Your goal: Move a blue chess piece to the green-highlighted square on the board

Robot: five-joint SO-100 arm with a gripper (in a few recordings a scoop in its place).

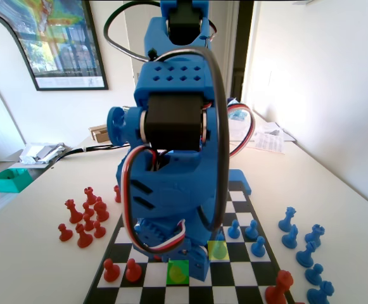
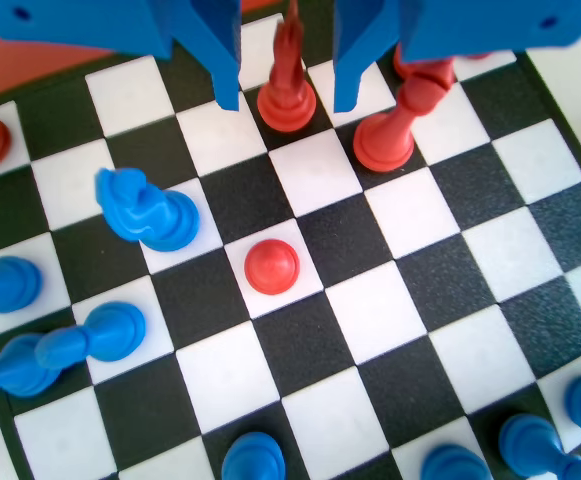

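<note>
**A:** At the top of the wrist view, what is the end effector [image 2: 288, 98] doing?

**B:** Its two jaws hang down slightly apart, closing. A tall red piece [image 2: 287, 95] with a thin tip stands between them. There is a gap on each side, so nothing is gripped.

**A:** And the blue chess piece?

**B:** I can't pick it out for certain from this steep angle. My best guess is the slender blue chess piece [image 2: 65, 348] at the lower left of the wrist view, seen at a slant. It stands on the board [image 2: 410, 210], well apart from the jaws, down and to the left of them. A blue knight [image 2: 145, 210] stands between the two, at mid left. A red pawn [image 2: 272, 267] sits alone on a white square near the centre.

**A:** Where is the green-highlighted square?

**B:** In the fixed view, the green-highlighted square [image 1: 178, 272] lies at the bottom centre of the frame. The end effector [image 1: 197, 263] is down at the board [image 1: 237, 275] just to its right, and a yellow square [image 1: 218, 249] sits just beyond that. A rounded shape shows under the green tint, but I can't tell what it is.

**A:** Anything off the board?

**B:** Red pieces are grouped on the counter [image 1: 31, 253] at the left, blue ones at the right.
</note>
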